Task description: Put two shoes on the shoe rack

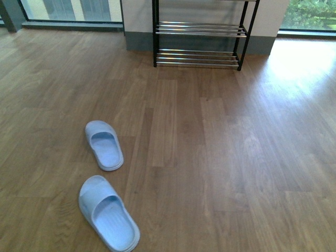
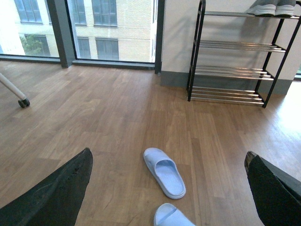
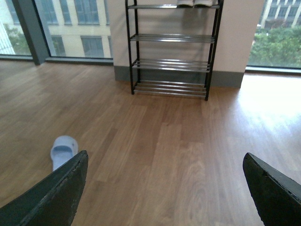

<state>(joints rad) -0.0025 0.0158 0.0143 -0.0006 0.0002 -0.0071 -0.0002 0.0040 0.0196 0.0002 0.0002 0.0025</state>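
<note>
I see grey sneakers point(image 2: 272, 6) atop shoe rack point(image 2: 235, 45), well ahead; left gripper point(image 2: 168, 153), right gripper point(image 3: 165, 155) spread wide, empty.

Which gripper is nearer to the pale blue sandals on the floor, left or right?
Left. The sandals lie straight ahead of the open left gripper; the right gripper is off to one side, seeing only one.

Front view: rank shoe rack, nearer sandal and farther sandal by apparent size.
1. shoe rack, though cropped at the top.
2. nearer sandal.
3. farther sandal; they look a matching pair, so nearness likely explains the gap.
</note>
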